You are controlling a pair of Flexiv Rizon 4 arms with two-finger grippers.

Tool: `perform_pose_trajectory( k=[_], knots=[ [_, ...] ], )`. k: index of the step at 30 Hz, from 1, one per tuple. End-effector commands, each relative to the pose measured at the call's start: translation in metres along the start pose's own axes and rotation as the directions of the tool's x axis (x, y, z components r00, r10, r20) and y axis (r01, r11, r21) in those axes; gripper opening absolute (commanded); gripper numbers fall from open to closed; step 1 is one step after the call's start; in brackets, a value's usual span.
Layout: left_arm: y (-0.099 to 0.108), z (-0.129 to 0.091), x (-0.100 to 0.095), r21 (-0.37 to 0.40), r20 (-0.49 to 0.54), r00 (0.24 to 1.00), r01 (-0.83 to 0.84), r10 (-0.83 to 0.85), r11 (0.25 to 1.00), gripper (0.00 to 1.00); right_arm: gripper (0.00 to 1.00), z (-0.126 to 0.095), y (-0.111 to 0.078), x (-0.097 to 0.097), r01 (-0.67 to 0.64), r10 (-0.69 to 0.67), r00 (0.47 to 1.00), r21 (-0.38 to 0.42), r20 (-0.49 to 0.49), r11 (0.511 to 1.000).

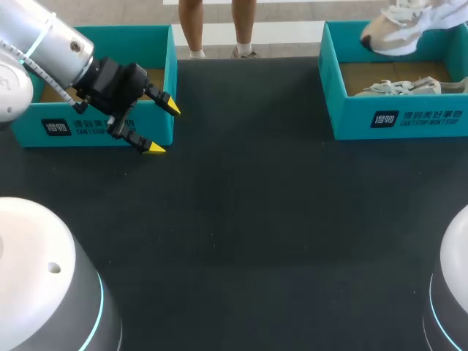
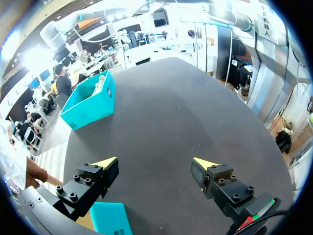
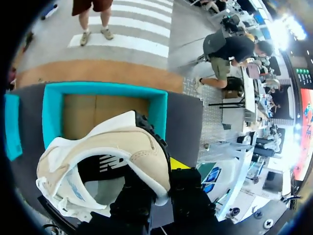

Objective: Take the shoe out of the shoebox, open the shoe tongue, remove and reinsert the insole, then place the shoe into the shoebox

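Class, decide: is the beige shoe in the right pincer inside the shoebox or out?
Out. The right pincer holds the shoe lifted above the teal shoebox, whose cardboard floor shows beyond it.

Dark print beside a dark square logo, not read off here, stands on the front wall of the left shoebox (image 1: pixel 95 139) at upper left and the right shoebox (image 1: pixel 351 121) at upper right, and a white letter logo marks the insole of the shoe (image 3: pixel 122 142).
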State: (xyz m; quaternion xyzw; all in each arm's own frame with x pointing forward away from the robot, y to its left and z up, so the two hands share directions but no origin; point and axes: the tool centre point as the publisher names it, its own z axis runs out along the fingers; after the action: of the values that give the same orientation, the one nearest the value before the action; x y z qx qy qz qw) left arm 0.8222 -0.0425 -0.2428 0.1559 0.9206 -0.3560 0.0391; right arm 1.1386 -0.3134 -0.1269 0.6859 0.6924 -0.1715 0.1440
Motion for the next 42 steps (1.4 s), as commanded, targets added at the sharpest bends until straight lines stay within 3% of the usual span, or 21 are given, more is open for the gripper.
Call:
perform_pose_trajectory(
  k=[1,8,18,28,34,42],
  knots=[
    [0.000,0.000,0.000,-0.002,-0.001,1.000,0.000,0.000,1.000,1.00,0.00,-0.004,0.011,-0.004,-0.147,0.151,0.988,0.091,-0.032,0.985],
    [0.000,0.000,0.000,-0.002,-0.001,1.000,0.000,0.000,1.000,1.00,0.00,-0.004,0.011,-0.004,-0.147,0.151,0.988,0.091,-0.032,0.985],
    [0.000,0.000,0.000,-0.002,-0.001,1.000,0.000,0.000,1.000,1.00,0.00,0.020,-0.007,0.005,-0.335,0.341,0.940,0.138,-0.022,0.932],
    [0.000,0.000,0.000,-0.002,-0.001,1.000,0.000,0.000,1.000,1.00,0.00,0.037,-0.003,0.019,-0.536,0.536,0.844,0.008,-0.019,0.844],
    [0.000,0.000,0.000,-0.002,-0.001,1.000,0.000,0.000,1.000,1.00,0.00,0.055,-0.004,0.022,-0.559,0.558,0.829,-0.042,-0.032,0.828],
    [0.000,0.000,0.000,-0.002,-0.001,1.000,0.000,0.000,1.000,1.00,0.00,0.069,-0.010,0.029,-0.536,0.534,0.844,-0.046,-0.052,0.843]
  ],
)
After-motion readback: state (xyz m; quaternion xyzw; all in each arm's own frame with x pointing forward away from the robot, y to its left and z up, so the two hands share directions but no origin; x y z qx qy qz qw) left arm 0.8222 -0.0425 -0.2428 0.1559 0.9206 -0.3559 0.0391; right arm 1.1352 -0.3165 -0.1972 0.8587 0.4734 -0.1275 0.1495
